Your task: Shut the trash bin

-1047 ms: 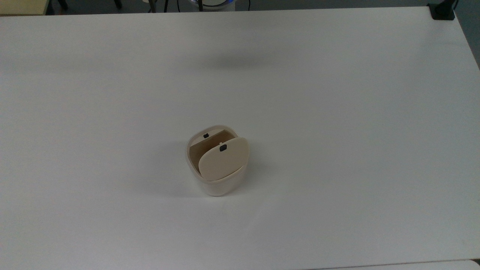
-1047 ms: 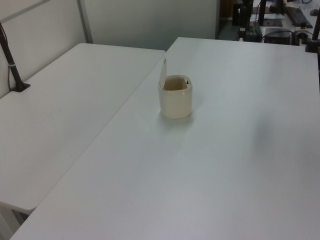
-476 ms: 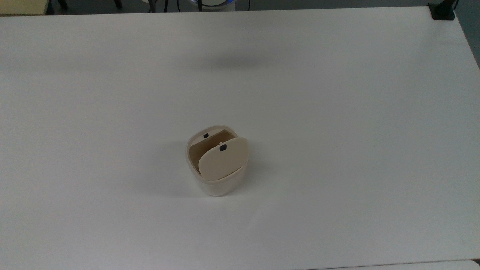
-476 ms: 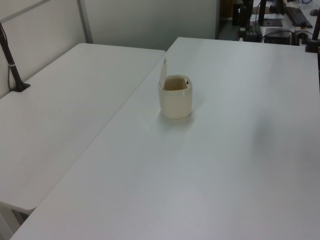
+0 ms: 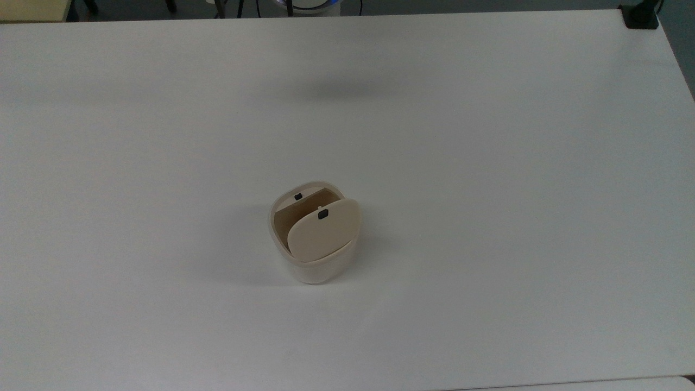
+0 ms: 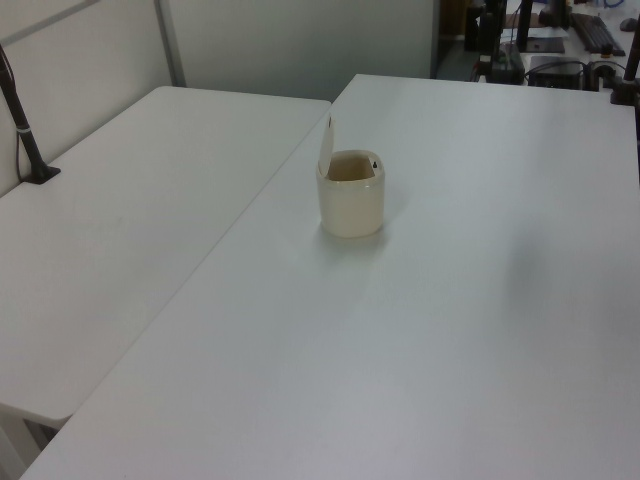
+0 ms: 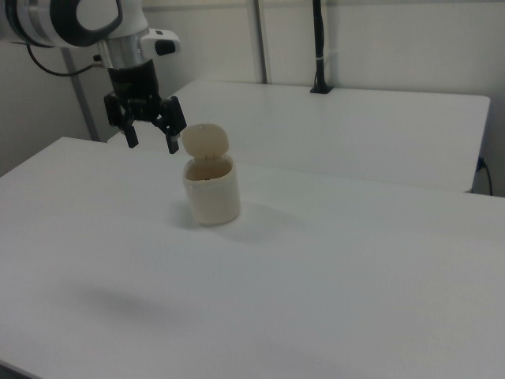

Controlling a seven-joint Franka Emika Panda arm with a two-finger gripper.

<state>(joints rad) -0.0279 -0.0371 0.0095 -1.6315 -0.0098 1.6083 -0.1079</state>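
in the right view the gripper [image 7: 150,139] hangs at the left, in the air above the table [image 7: 331,268], pointing down, with its two fingers spread wide and nothing between them. going to the right, the next thing is the trash bin [image 7: 211,189], which stands upright on the table, just past the gripper at about four o'clock from it and lower. the lid [image 7: 205,142] stands up almost vertical on its hinge, at about three o'clock from the fingertips and near them, but not touching.

the coming move turns on this, i think: the lid is a flat plate that stands on its edge, and it must fall over the opening, so the gripper needs to come to the lid's outer face and push it down.

in the top view the bin [image 5: 313,239] sits a little below the middle of the table, and the lid [image 5: 323,229] leans at the five o'clock side of the open mouth. a small black latch [image 5: 323,214] sits on the lid.

the closing is not yet begun.
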